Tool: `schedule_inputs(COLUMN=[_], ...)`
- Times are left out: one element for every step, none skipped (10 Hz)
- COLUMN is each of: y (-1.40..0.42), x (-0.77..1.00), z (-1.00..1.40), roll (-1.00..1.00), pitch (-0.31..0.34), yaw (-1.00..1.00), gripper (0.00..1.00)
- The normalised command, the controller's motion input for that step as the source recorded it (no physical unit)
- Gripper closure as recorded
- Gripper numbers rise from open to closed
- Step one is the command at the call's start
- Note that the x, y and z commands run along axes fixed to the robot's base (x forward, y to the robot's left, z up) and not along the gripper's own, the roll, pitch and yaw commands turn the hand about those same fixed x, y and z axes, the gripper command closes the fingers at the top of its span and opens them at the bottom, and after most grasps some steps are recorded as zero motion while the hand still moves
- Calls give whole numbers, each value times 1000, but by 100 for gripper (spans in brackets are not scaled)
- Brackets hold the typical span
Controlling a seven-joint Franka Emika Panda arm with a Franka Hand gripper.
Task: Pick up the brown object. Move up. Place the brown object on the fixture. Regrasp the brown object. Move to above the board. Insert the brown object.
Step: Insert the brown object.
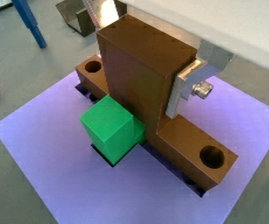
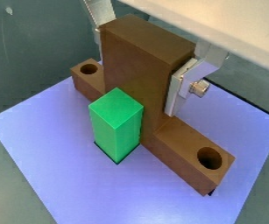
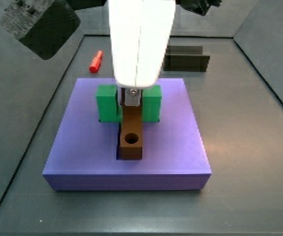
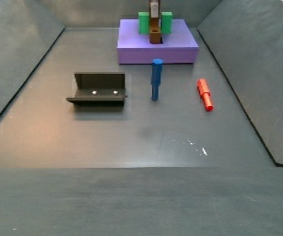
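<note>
The gripper (image 2: 148, 66) is over the middle of the purple board (image 3: 169, 138), its silver fingers (image 2: 183, 83) clamped on the upright part of the brown object (image 2: 143, 96). The brown object's flat base lies along the board's central slot, with a round hole showing at each end in both wrist views. A green block (image 2: 116, 122) stands touching it on the board. On the floor, well apart, are the dark fixture (image 4: 98, 89), a blue peg (image 4: 156, 77) and a red peg (image 4: 206, 93).
</note>
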Motion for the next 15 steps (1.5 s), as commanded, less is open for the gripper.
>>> schedule_inputs(y=[0,0,0,0,-9,-23,-3,0,0,0,0,0,0,-3,0], x=[-43,-146,-297,-357,-83,34,174,191,203,191,151,140,111,91,60], z=[3,0,0,0,0,-11,-51,-80,-111,-200,-254,-271,-391,-503,-440], roll=[-9,0,0,0,0,0,0,0,3,30,47,41,69,109,99], pitch=[0,0,0,0,0,0,19,57,79,114,114,101,90,77,67], yaw=[0,0,0,0,0,0,0,-11,-20,-60,-74,-77,-77,-71,-69], gripper=[100,100,100,100,100,100,100,100,100,100,100,100,100,100,100])
